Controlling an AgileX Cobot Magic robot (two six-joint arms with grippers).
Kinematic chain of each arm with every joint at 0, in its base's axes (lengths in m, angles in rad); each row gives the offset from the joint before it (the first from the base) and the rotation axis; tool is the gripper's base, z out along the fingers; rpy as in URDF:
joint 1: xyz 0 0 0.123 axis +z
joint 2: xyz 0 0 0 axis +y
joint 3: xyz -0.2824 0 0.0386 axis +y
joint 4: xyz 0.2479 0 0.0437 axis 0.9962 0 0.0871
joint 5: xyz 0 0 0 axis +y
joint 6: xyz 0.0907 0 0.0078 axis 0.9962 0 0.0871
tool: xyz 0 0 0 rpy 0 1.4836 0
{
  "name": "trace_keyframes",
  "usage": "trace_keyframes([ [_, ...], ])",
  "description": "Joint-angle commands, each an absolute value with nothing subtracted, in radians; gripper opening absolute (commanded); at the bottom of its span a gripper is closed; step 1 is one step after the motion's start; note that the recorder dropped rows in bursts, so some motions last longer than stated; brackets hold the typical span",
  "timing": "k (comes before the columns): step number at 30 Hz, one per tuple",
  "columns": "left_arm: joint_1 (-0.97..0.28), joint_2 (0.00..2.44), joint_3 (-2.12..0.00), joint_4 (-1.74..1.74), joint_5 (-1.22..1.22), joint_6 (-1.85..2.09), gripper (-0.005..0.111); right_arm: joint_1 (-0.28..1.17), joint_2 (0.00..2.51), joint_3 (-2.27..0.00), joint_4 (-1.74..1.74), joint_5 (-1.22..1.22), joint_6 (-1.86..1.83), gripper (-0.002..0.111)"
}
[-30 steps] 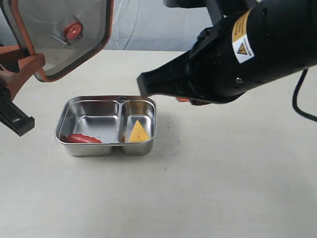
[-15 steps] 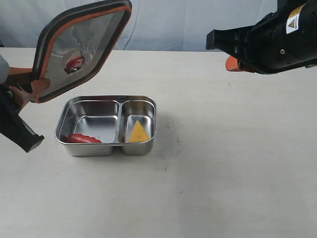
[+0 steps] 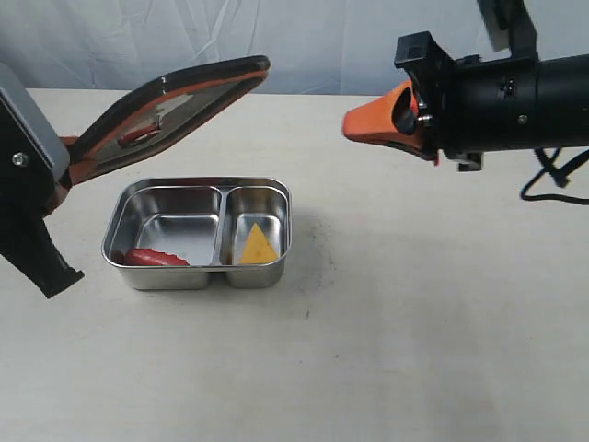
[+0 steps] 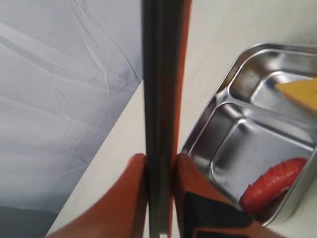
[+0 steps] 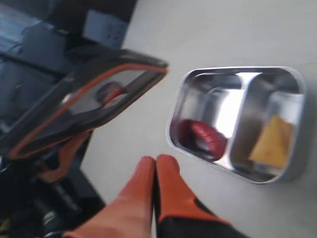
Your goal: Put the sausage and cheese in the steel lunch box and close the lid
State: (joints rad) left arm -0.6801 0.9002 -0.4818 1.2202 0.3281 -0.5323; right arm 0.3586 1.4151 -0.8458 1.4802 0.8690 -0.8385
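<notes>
The steel lunch box (image 3: 272,189) stands open on the table. The red sausage (image 3: 155,257) lies in its larger compartment and the yellow cheese (image 3: 258,245) in the smaller one. My left gripper (image 3: 66,158) is shut on the edge of the dark lid (image 3: 170,106), which hangs tilted above the box's far left side, orange seal rim facing down. In the left wrist view the lid (image 4: 158,99) runs edge-on between the orange fingers (image 4: 130,198). My right gripper (image 3: 354,123) is shut and empty, in the air to the right of the box.
A pale cloth backdrop (image 3: 331,37) hangs behind the table (image 3: 414,322). The black left arm (image 3: 28,230) stands beside the box's left end. A black cable (image 3: 552,175) trails from the right arm.
The lid has tipped from nearly upright towards flat and come lower over the box. My right arm has pulled back to the right, away from the box.
</notes>
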Motion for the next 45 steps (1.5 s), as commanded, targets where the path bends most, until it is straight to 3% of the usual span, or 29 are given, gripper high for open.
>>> trace_keyframes([
  [1,-0.731,0.932,-0.492,1.278,0.424,-0.539,0.0,0.35,1.519,-0.84,1.589,0.938,-0.961,-0.001],
  [19,-1.012,1.184,-0.497,1.609,0.873,-0.714,0.0,0.352,1.597,-0.84,1.732,1.006,-0.887,0.002],
  [22,-1.051,1.231,-0.515,1.61,0.934,-0.723,0.0,0.36,1.601,-0.84,1.732,1.029,-0.887,0.02],
  [27,-1.087,1.302,-0.538,1.605,1.042,-0.725,0.0,0.406,1.653,-0.84,1.73,1.028,-0.876,0.076],
  [29,-1.099,1.321,-0.546,1.606,1.063,-0.725,0.0,0.424,1.686,-0.84,1.732,1.033,-0.871,0.085],
  [32,-1.117,1.339,-0.55,1.606,1.081,-0.742,0.0,0.447,1.734,-0.84,1.744,1.057,-0.871,0.081],
  [41,-1.139,1.363,-0.55,1.588,1.067,-0.767,0.0,0.461,1.767,-0.855,1.744,1.061,-0.883,0.047],
  [45,-1.139,1.363,-0.55,1.587,1.065,-0.779,0.0,0.461,1.767,-0.86,1.744,1.066,-0.883,0.044],
])
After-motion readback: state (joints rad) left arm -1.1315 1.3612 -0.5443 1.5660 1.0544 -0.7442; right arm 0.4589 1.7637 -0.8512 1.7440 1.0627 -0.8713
